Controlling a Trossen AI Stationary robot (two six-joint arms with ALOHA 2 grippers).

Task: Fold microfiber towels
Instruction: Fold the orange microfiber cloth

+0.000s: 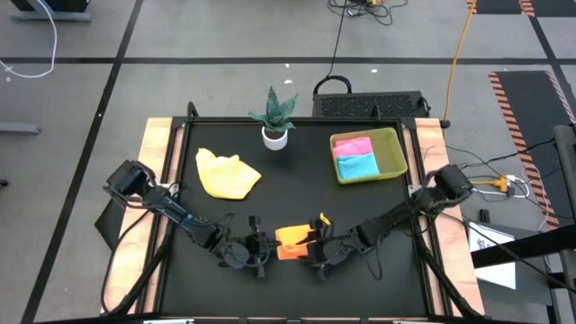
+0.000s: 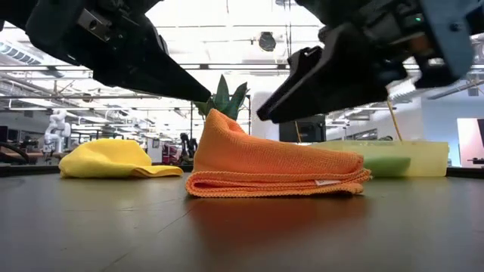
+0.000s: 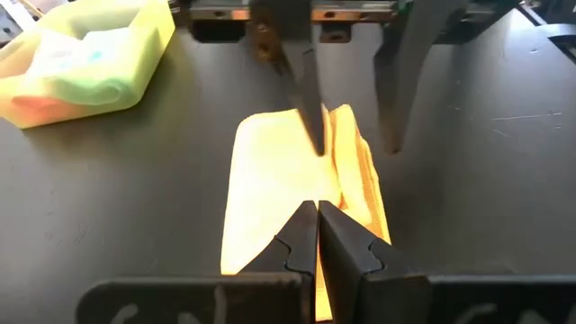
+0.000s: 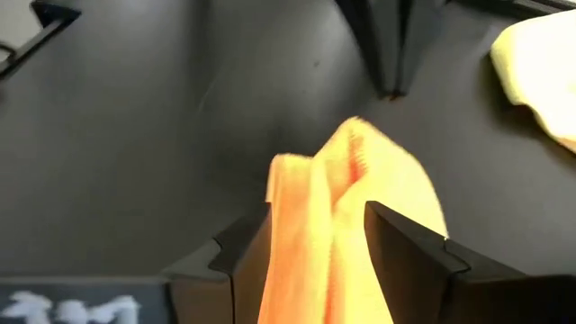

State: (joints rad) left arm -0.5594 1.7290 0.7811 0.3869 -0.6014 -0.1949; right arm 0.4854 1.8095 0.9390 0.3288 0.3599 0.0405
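High view shows orange towel (image 1: 290,241) between pressed-together left gripper (image 1: 259,247) and spread right gripper (image 1: 317,249), near table's front edge

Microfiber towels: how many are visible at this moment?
4. The orange towel lies folded between the two grippers; the yellow towel sits crumpled left of the plant; the pink towel and blue towel are in the tray.

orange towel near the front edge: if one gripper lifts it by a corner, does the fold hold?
Probably not. The orange towel is soft stacked layers with one end already peaking up, so it would likely drape open. It looks light and unlikely to slide far on the dark table; pushing would bunch it. The open right gripper straddles it.
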